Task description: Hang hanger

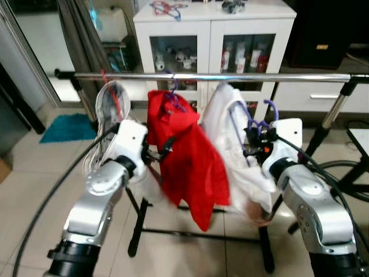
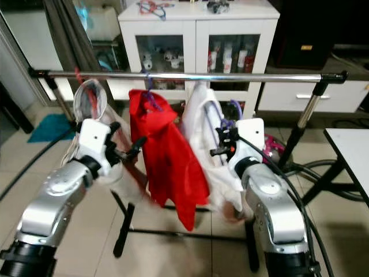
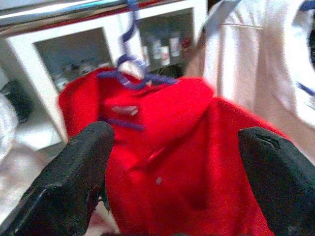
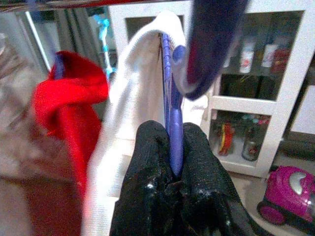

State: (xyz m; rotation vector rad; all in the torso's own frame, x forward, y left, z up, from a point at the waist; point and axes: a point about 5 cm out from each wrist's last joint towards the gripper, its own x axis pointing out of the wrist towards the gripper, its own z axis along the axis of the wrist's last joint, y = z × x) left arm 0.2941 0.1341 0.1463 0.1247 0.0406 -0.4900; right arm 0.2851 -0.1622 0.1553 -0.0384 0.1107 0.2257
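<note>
Your right gripper (image 4: 170,147) has its fingers pinched tight on the purple hanger (image 1: 253,122) carrying the white garment (image 1: 230,144), right of centre in the left eye view, and the hook sits just below the metal rail (image 1: 259,77), not yet over it. Lift it clear above the rail, ease it forward, then lower until the hook seats before you let go; keep it upright so the garment doesn't slide off. Your left gripper (image 3: 170,182) hangs with fingers wide apart in front of the red garment (image 1: 184,150), which already hangs from the rail at centre frame, so keep it out of the cloth. At the top of the frame, the white glass-door cabinet (image 1: 213,26) holds bottles (image 1: 245,57) and small items too blurred to name.
</note>
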